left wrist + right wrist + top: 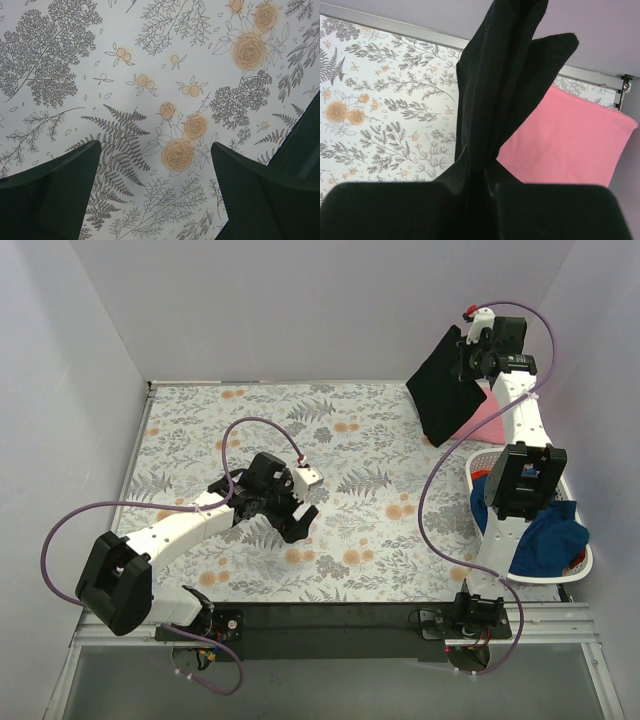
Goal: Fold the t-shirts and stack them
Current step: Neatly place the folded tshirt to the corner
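Right gripper holds up a limp black t-shirt at the table's far right corner.
Its jaws are pinched tight on the matte cloth, which hangs in soft folds by a flat, folded pink t-shirt. The left gripper hovers wide open and empty over the floral-print tablecloth. 1 white basket of crumpled blue fabric sits right, with pale walls around.

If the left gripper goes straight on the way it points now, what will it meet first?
Most likely the floral table cover, near the orange rose print between the left gripper's open fingers; depth is unclear.
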`<state>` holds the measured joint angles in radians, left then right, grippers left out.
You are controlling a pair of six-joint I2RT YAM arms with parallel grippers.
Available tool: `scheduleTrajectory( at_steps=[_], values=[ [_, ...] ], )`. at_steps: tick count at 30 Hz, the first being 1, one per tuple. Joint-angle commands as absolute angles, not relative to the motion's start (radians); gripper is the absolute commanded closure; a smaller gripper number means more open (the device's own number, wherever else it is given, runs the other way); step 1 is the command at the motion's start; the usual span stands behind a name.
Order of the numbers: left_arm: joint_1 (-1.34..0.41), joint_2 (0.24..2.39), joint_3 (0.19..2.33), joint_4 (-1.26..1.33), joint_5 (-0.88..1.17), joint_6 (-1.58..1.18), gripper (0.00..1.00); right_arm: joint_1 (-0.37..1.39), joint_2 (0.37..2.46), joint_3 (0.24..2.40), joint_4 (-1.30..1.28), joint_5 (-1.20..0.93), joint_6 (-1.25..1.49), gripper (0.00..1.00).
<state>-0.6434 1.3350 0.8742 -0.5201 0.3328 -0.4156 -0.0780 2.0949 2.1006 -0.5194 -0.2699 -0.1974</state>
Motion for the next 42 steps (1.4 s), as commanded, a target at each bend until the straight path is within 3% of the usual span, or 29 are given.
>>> scheduleTrajectory(
  at_steps=[1,29,32,33,34,38,42],
  values=[
    [-0.64,1.313,0.881,-0.526,0.339,-0.402,0.07,-0.094,2.114,2.169,-0.471,-0.299,-0.216,0.99],
    [-0.64,1.333,0.89,-0.546,0.364,-0.402,0.07,-0.19,2.186,2.086,-0.37,-0.272,-0.313,0.99],
    [-0.64,1.33,0.89,-0.552,0.354,-0.41,0.07,-0.201,2.209,2.075,-0.362,-0.201,-0.347,0.64],
    [-0.64,1.328,0.893,-0.557,0.351,-0.41,0.07,-0.204,2.217,2.072,-0.356,-0.183,-0.351,0.31],
    [-0.638,1.324,0.893,-0.558,0.347,-0.411,0.07,-0.209,2.215,2.069,-0.344,-0.166,-0.359,0.1],
    [-0.62,1.301,0.916,-0.589,0.376,-0.452,0.06,-0.216,2.195,2.095,-0.331,-0.173,-0.379,0.02],
    [-0.578,1.284,0.954,-0.632,0.428,-0.494,0.06,-0.215,2.132,2.088,-0.331,-0.219,-0.387,0.02]
  ],
)
